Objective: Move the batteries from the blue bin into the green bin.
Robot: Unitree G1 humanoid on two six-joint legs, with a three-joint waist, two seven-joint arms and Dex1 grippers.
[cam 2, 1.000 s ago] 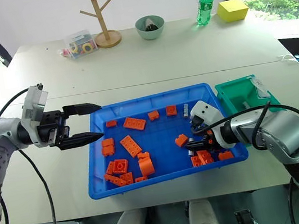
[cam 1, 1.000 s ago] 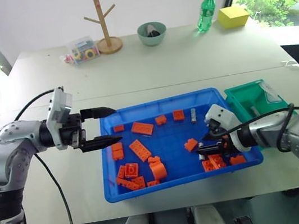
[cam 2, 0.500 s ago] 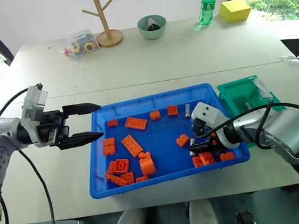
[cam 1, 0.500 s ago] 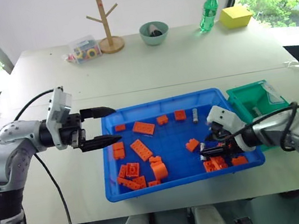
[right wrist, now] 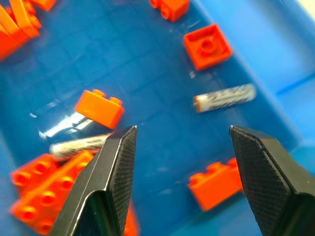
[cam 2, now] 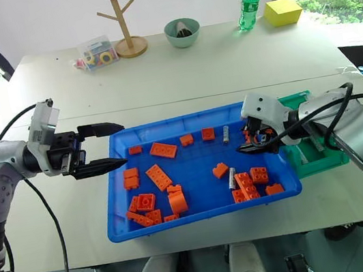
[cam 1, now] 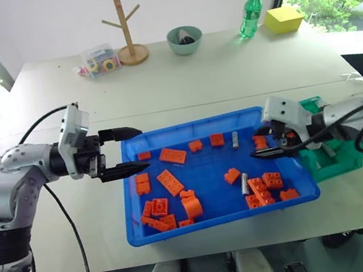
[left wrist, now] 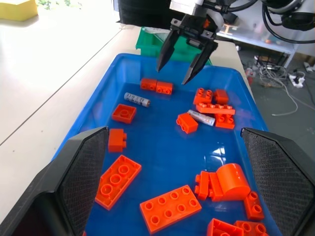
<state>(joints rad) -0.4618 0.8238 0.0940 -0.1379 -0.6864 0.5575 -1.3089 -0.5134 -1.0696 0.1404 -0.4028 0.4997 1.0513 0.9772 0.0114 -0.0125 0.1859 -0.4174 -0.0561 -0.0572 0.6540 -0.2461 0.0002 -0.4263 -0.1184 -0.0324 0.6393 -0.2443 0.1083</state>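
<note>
We judged the two batteries (cam 2: pixel 231 178) left in the blue bin (cam 2: pixel 181 223) light, stiff and slippery, one near its far edge, one among bricks (cam 2: pixel 250 184) near its right end, best pinched mid-length, while both claws (cam 2: pixel 246 145) stood wide and empty.

Grey arms, white wrists, black cables, black claws (cam 1: pixel 120 152).
</note>
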